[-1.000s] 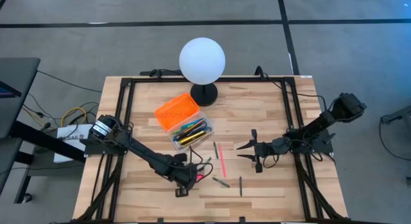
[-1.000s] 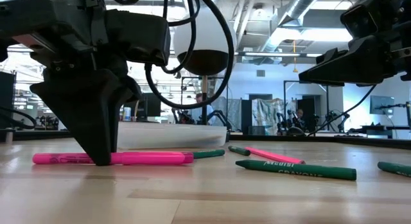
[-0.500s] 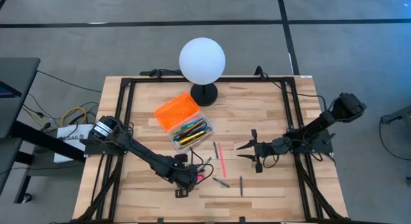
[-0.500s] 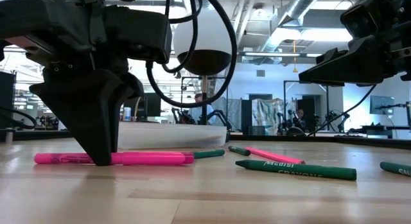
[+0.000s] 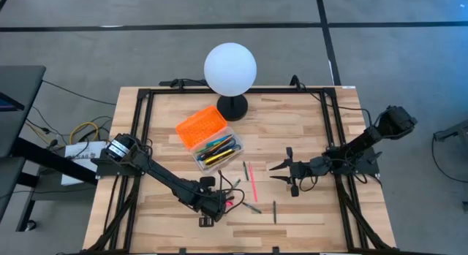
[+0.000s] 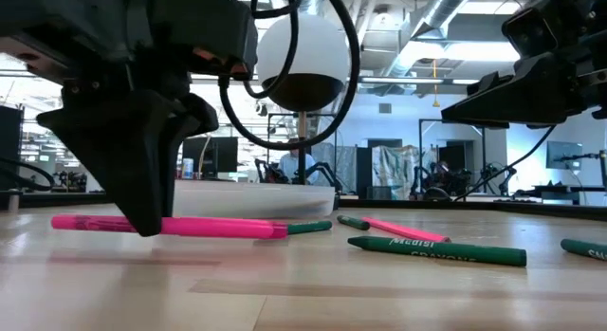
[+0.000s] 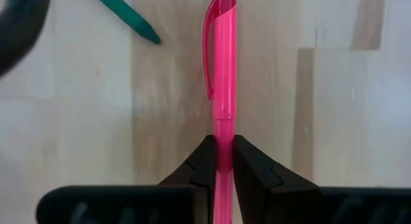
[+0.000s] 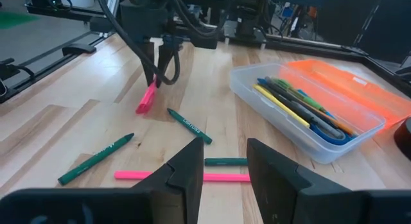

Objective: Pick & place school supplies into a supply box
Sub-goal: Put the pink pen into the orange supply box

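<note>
Low view, left of frame: the left gripper [image 6: 147, 222], clenched on the pink highlighter [image 6: 204, 227], has just lifted it off the table [image 6: 313, 293], ready for the supply box [image 5: 212, 142]; the right gripper [image 5: 281, 173] waits, fingers parted.

Even, bright overhead light fills the table [image 5: 292, 138], and shadows under the arms are soft. Behind the globe lamp [image 6: 302, 48], ceiling lights glare. Close up, the pink marker [image 7: 223, 89] looks slightly blurred.

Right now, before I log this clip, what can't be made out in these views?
- Pink highlighter pen: rear end hidden between the left gripper fingers, left wrist view.
- Clear plastic box: lower supplies buried under the top ones, right wrist view.
- Print on the green crayon: too small, high view.
</note>
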Robot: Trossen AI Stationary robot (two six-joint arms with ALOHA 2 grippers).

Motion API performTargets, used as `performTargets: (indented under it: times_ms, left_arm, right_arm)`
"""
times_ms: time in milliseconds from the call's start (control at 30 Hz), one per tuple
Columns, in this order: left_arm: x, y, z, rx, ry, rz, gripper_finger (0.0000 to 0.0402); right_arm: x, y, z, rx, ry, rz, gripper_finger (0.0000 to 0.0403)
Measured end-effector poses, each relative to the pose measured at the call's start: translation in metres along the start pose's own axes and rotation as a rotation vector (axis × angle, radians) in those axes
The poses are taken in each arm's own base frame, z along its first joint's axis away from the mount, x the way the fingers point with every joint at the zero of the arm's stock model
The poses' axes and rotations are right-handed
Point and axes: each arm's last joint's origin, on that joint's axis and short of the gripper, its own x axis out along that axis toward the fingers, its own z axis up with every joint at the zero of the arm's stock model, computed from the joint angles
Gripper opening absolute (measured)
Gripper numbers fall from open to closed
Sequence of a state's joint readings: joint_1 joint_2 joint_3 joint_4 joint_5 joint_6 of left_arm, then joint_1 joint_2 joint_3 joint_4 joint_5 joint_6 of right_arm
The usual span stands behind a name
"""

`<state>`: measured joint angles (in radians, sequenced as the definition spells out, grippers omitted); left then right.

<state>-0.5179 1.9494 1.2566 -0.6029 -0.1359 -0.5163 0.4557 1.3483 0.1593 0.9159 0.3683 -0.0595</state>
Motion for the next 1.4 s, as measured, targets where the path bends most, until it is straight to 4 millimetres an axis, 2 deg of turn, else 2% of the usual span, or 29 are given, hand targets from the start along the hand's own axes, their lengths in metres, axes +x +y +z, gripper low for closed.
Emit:
performTargets:
  times_ms: [333,533,667,867,1033,1400]
  left_arm:
    - [-0.005,0.003,-0.001,-0.005,-0.015,0.063,0.0026]
    - [-0.028,0.005,0.003,-0.013,-0.103,0.098,0.0026]
    - [-0.049,0.012,0.002,-0.040,-0.172,0.209,0.0026]
    - [-0.068,0.034,-0.002,-0.133,-0.208,0.416,0.0026]
    - [-0.067,0.057,-0.001,-0.174,-0.159,0.527,0.0028]
    - [-0.062,0.105,0.014,-0.283,-0.130,0.637,0.0029]
  right_arm:
    - [0.000,0.000,0.000,0.006,0.003,0.000,0.0113]
    - [0.000,0.000,-0.001,0.004,0.007,0.000,0.0113]
    - [0.000,0.000,-0.001,0.004,0.007,0.000,0.0113]
    - [0.000,0.000,-0.001,0.005,0.007,0.001,0.0113]
    - [0.000,0.000,-0.001,0.005,0.006,0.001,0.0113]
    - [0.000,0.000,-0.002,0.002,0.017,0.001,0.0113]
